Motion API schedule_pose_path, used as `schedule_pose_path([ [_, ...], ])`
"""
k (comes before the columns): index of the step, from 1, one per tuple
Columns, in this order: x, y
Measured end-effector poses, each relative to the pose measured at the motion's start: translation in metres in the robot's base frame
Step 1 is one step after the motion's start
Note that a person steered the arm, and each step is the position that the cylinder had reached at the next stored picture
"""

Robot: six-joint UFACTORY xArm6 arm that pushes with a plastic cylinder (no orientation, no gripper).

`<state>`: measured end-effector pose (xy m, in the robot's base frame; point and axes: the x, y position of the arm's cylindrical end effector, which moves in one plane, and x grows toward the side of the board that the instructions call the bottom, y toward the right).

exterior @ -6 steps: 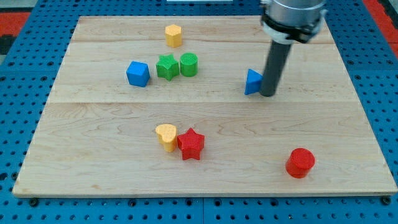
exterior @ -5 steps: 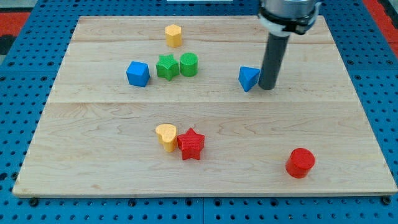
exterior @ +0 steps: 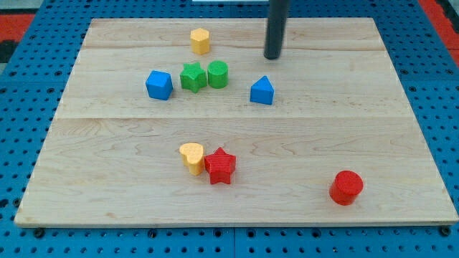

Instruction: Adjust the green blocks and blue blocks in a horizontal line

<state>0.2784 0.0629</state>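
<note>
Where the pale wooden worktop (exterior: pixel 401 129) runs nearest the view's bottom, a red cylinder block (exterior: pixel 346 187) is seen at the right; a red star block (exterior: pixel 220 165) is set touching a yellow heart-shaped block (exterior: pixel 191 157) near the middle. Farther up, a blue cube block (exterior: pixel 158 84), a green star block (exterior: pixel 192 77) and a green cylinder block (exterior: pixel 218 74) are lined up, the two green ones touching; a blue triangular block (exterior: pixel 262 91) is placed apart at their right, slightly lower. Beyond, a yellow block (exterior: pixel 200 41) is seen; my tip (exterior: pixel 272 56) is held above-right of the blue triangle, clear of it. No gripper is carried.
</note>
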Motion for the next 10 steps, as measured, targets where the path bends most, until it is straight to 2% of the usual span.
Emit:
schedule_pose_path([
  [2,0.026,-0.097],
  [3,0.037,-0.11],
  [4,0.069,-0.103],
  [5,0.066,-0.096],
  [7,0.043,-0.125],
  [8,0.061,-0.154],
  [9,0.074,-0.15],
  [10,0.06,-0.152],
])
